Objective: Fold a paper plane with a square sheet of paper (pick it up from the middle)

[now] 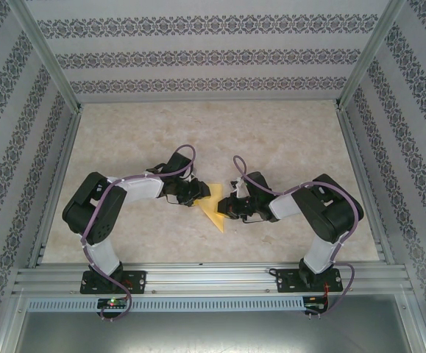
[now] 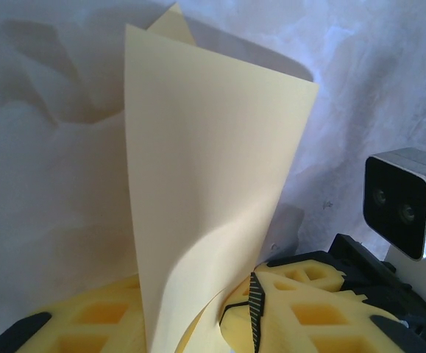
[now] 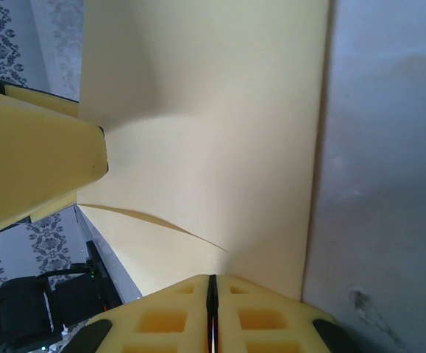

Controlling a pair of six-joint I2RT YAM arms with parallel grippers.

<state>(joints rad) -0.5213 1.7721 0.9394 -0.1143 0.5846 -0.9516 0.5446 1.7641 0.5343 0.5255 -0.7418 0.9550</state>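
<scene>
Rising between the two arms over the middle of the counter (image 1: 271, 140), the sheet of paper (image 1: 215, 209) is partly folded. From above it reads as a yellow triangle whose point aims at the near edge, so its long axis runs far to near, across the line joining the two wrists. The right fingers (image 3: 161, 323) are pressed together with only a thin seam between them. The paper's edge runs into that seam, so I judge that they pinch the sheet from its right side and carry it. The left fingers (image 2: 98, 320) stand a modest way apart, one on each side of the sheet's lower part. That gap is plainly wider than the paper, and the sheet curls through it unclamped. In the left wrist view the sheet stands straight ahead of those fingers, with a second layer peeping out behind its top corner. Both arms are about equally near, but the sheet lies inside the left fingers' gap, so the next move seems to need a squeeze, not a reach. The right grip looks like the anchor.
</scene>
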